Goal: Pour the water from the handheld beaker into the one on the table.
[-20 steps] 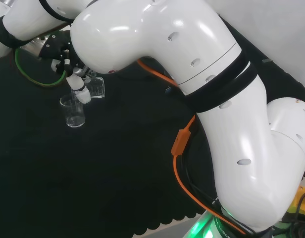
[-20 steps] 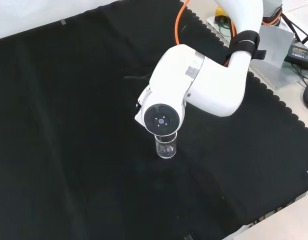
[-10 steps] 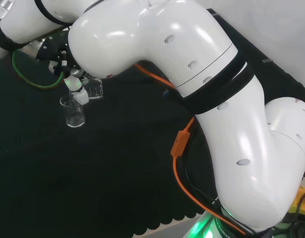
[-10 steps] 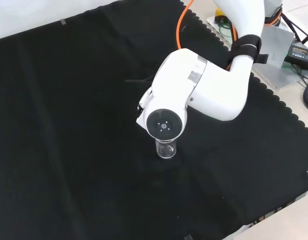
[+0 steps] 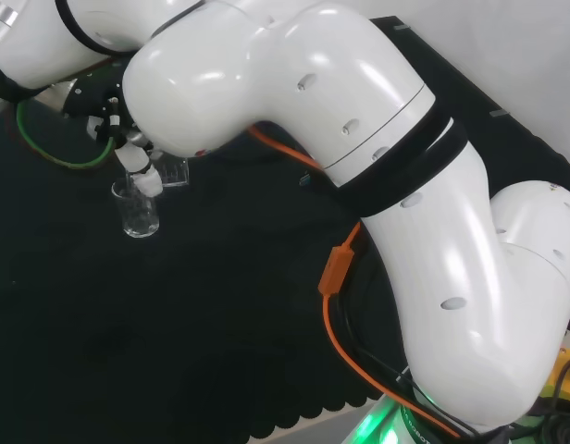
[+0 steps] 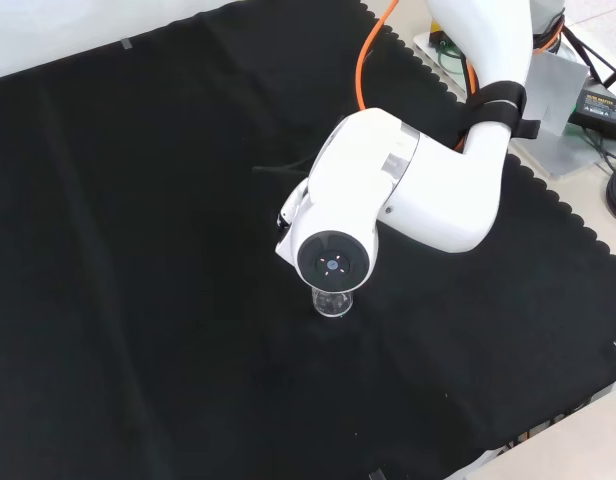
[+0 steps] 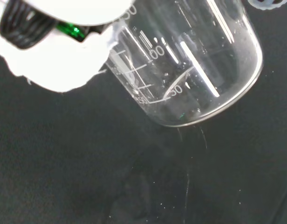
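In the upper left of the head view, the robot hand [image 5: 118,125] reaches down from under the big white arm link [image 5: 266,83], its white and black fingers [image 5: 137,166] curled round a clear handheld beaker [image 5: 174,170]. That beaker is tilted, with its mouth turned toward a second clear beaker [image 5: 139,210] that stands upright on the black cloth of the worktop [image 5: 220,324], just below and to the left of it. The 2 vessels sit close together, rim near rim; whether they touch cannot be told.

In the wrist view the handheld beaker [image 7: 190,65] lies large across the upper half of the frame, leaning with its printed scale showing, and a white finger [image 7: 55,56] presses its wall. A little water sits in its lower side.

In the front view, near the centre of the frame, the round grey cap of the arm link [image 6: 333,265] stands in front, and the standing beaker [image 6: 332,302] shows just beneath it on the cloth.
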`<state>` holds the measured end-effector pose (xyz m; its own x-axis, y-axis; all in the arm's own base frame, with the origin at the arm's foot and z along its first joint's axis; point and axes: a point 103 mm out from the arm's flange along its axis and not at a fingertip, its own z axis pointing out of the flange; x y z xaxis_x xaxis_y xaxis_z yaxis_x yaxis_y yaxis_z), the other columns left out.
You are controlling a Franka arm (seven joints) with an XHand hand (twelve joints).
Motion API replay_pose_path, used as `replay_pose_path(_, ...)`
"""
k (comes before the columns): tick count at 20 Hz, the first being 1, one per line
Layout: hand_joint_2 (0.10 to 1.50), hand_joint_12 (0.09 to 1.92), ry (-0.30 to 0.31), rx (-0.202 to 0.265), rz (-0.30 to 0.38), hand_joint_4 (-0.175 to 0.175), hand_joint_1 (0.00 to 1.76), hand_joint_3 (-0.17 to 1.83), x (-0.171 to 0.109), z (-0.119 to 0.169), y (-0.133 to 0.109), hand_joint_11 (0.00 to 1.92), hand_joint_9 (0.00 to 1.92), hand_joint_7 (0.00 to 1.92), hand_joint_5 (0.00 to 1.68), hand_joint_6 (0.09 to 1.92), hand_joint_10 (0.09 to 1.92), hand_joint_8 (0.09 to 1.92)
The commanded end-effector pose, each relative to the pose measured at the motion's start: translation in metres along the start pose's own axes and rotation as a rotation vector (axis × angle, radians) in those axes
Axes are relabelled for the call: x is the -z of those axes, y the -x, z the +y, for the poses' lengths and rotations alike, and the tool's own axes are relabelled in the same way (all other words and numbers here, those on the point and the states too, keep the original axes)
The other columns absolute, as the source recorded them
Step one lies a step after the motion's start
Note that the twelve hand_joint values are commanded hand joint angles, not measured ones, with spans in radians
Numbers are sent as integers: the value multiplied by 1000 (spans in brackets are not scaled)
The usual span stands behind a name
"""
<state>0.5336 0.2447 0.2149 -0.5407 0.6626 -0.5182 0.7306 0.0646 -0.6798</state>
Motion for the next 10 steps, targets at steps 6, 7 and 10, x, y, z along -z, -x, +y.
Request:
replay_pose_path(6, 594, 775, 2, -22, -24, 45, 1168, 766, 4, 2, -1, 1375, 1643, 1684, 1299, 680, 87, 87)
replay_pose_path(7, 594, 775, -2, -23, -25, 45, 1168, 766, 4, 2, -1, 1375, 1643, 1684, 1298, 680, 87, 87)
replay_pose_path(10, 594, 775, -4, -25, -29, 45, 1168, 766, 5, 2, 0, 1375, 1643, 1684, 1298, 681, 87, 87)
